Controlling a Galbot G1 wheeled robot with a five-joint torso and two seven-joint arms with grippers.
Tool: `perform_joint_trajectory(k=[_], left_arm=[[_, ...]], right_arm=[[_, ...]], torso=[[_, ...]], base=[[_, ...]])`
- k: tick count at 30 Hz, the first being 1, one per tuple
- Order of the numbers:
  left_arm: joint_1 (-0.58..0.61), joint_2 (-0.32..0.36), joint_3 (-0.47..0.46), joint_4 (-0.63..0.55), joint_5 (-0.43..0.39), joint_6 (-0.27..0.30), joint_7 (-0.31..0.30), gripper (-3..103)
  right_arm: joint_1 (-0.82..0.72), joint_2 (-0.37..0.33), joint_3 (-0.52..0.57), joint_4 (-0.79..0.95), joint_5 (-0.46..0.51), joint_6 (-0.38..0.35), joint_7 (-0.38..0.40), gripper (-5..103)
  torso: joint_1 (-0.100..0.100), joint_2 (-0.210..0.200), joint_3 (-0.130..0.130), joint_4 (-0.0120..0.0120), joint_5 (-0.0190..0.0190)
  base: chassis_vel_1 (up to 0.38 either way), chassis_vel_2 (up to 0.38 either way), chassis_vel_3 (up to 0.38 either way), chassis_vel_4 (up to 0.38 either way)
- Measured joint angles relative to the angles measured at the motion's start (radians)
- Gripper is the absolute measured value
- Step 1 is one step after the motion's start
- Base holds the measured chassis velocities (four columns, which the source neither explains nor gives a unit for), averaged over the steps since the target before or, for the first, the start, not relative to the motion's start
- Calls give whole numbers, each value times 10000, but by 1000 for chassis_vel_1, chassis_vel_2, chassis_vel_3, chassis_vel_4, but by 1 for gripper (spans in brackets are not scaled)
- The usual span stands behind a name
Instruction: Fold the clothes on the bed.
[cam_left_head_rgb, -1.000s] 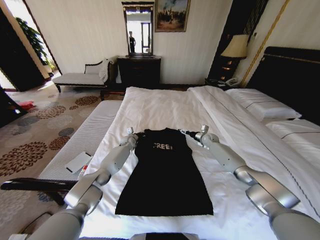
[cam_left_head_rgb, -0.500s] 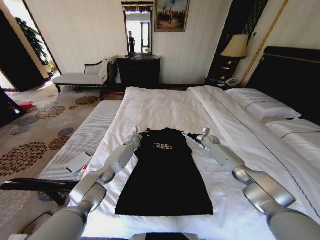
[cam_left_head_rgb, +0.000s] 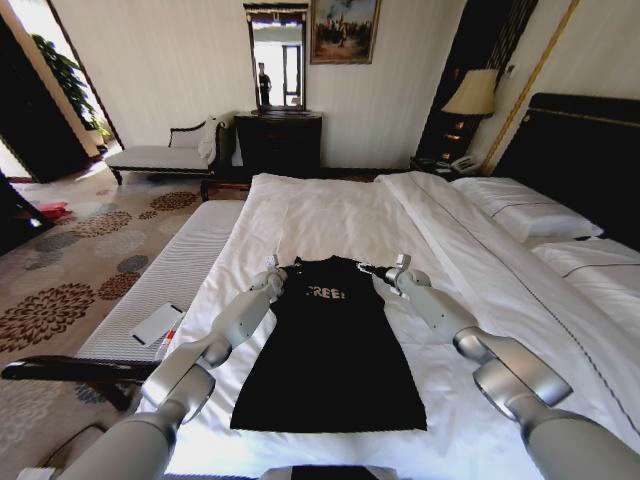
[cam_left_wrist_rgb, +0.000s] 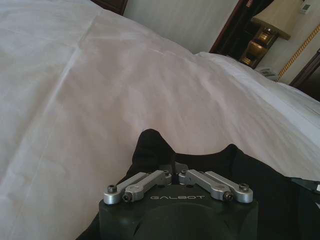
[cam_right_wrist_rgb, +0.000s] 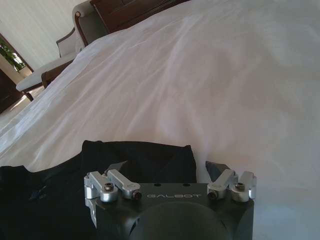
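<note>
Stretching across the head view, the bed (cam_left_head_rgb: 330, 215) carries the clothes (cam_left_head_rgb: 330, 345) — one black T-shirt with white chest lettering, lying flat in the middle of the white sheet, sleeves folded in. Past the bed's far end stand a pale chaise (cam_left_head_rgb: 165, 155) and a dark dresser (cam_left_head_rgb: 280, 140). Both arms reach to the shirt's shoulders. The left wrist view shows the left gripper (cam_left_wrist_rgb: 175, 170) with its fingers drawn together on the shoulder fabric; the right wrist view shows the right gripper (cam_right_wrist_rgb: 167, 167) spread wide — one finger over the black cloth, the other over bare sheet.
</note>
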Motion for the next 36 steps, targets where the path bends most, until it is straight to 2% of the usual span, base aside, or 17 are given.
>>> perform_joint_trajectory(k=[2,3,6,7,8,9,12,14,18,20,23,36], left_arm=[[-4,-17,15,23,-1,-9,6,1],[-6,-34,21,48,-1,-20,16,1],[-7,-44,23,86,-1,-33,23,1],[-8,-46,25,114,-1,-41,32,1],[-9,-46,26,124,-1,-43,34,1],[-9,-46,26,124,-1,-43,34,1],[-12,-70,26,192,0,-68,47,1],[-12,-72,25,197,0,-70,47,1],[-12,-72,22,202,4,-77,49,1],[-12,-70,22,202,4,-78,49,1],[-14,-41,21,184,4,-79,47,1],[-33,0,-150,102,16,-151,5,1]], right_arm=[[6,27,2,-32,-22,15,5,85],[8,67,3,-61,-38,27,10,74],[11,94,3,-85,-66,54,15,74],[20,103,1,-93,-75,70,19,63],[25,106,0,-96,-76,72,20,58],[25,106,0,-96,-76,72,20,58],[33,102,-28,-95,-66,102,18,41],[33,102,-30,-92,-60,106,18,41],[17,101,-62,-83,-54,156,14,19],[15,100,-67,-82,-53,160,13,19],[6,72,-98,-44,-41,182,12,3],[-74,-205,-164,310,69,227,128,0]], torso=[[0,0,-1,-1,0],[0,0,0,1,1],[0,0,0,6,1],[0,0,0,6,0],[1,0,0,5,0],[1,0,0,5,0],[0,0,-1,3,1],[0,0,0,3,1],[0,0,0,4,0],[0,0,0,4,0],[0,0,0,3,1],[0,0,0,3,1]], base=[[0,0,0,0],[0,0,0,0],[0,0,0,0],[0,0,0,0],[0,0,0,0],[0,0,0,0],[0,0,0,0],[0,0,0,0],[0,0,0,0],[0,0,0,0],[0,0,0,0],[0,0,0,0]])
